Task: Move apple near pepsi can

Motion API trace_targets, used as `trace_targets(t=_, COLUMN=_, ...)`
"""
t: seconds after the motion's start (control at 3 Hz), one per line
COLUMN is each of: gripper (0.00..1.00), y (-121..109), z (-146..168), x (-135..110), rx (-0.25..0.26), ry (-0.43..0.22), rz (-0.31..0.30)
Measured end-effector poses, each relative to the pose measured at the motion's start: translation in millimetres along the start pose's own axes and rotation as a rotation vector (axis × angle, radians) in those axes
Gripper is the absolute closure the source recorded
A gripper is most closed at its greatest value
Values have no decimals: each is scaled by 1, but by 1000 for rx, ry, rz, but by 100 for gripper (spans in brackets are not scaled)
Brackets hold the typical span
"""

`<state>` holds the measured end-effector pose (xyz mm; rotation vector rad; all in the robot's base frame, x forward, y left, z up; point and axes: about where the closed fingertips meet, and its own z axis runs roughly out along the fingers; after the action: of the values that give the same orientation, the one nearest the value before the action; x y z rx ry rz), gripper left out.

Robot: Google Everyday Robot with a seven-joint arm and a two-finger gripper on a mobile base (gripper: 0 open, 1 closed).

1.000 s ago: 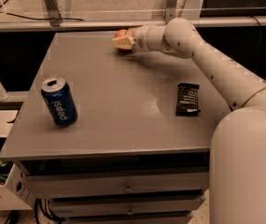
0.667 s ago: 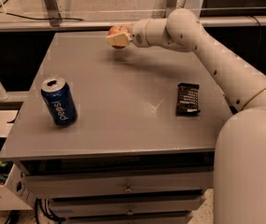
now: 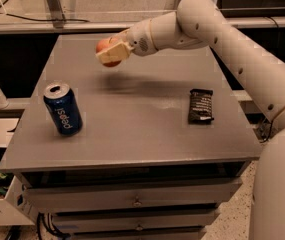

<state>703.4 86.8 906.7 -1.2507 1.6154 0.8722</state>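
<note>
Arm (image 3: 242, 59) comes in from the right, elbow bent at the far side, wrist pointing left. Gripper (image 3: 111, 53) clenched on the apple (image 3: 102, 46), airborne over the far-left of the table (image 3: 142, 129). Pepsi can (image 3: 62, 109) upright near-left, well apart from the apple. Black snack bar (image 3: 201, 105) flat on the right.

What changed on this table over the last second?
The claw, shut on the apple, carried it left and forward above the table, closer to the pepsi can. Nothing was let go. The pepsi can and black snack bar stayed put.
</note>
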Motion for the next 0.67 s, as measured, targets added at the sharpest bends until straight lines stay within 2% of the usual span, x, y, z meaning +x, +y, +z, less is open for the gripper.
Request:
trace_targets(t=0.33, gripper=100, y=68, z=-3, x=8, rx=-140, ry=47, rz=-14)
trace_targets(t=0.67, gripper=100, y=114, z=-8, x=26, rx=-226, ry=77, rz=-19)
